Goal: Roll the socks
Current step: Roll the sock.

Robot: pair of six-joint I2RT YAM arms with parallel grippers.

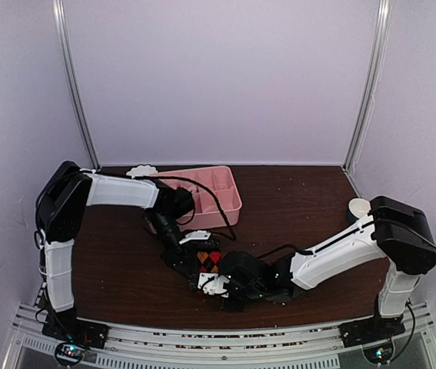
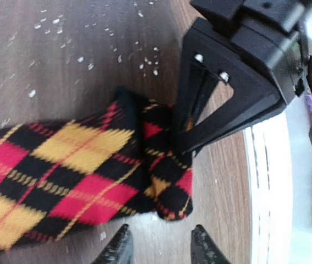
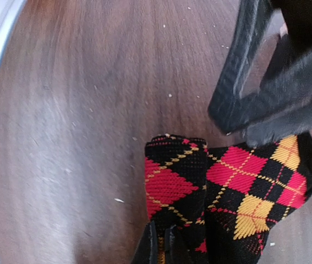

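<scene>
Just in front of the pink tray (image 1: 218, 217), your right gripper (image 3: 160, 245) pinches the argyle sock (image 2: 78, 176) by its fold; roll tight and even (left gripper (image 2: 161, 246) gapes, empty).

Bare table (image 1: 302, 204) free centre right, pink tray (image 1: 229, 206) blocking upper centre, left arm (image 1: 121, 191), right arm (image 1: 333, 257) crowding argyle sock (image 1: 208, 260) lower centre.

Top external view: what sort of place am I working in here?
Likely a lab robot cell: plain pale walls box in a dark wood table, an aluminium rail runs along its near edge, and a pink compartment tray and argyle sock serve as props.
</scene>
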